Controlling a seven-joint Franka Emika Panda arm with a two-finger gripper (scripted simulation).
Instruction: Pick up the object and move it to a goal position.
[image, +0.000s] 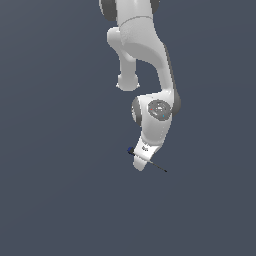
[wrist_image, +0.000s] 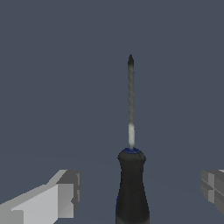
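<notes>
The screwdriver (wrist_image: 131, 188) has a dark handle with a blue ring and a thin dark shaft. In the wrist view its handle lies between my two fingers (wrist_image: 65, 194), with a gap on each side. My gripper (wrist_image: 140, 187) is open and nothing is held. In the exterior view the gripper (image: 141, 162) is down over the screwdriver (image: 131, 150). The blue end pokes out on the exterior view's left and the shaft tip on the right. The handle's middle is hidden behind the hand. No goal marker shows.
The plain dark grey floor (image: 60, 200) spreads in every direction. The white arm (image: 145, 55) reaches down from the top of the exterior view.
</notes>
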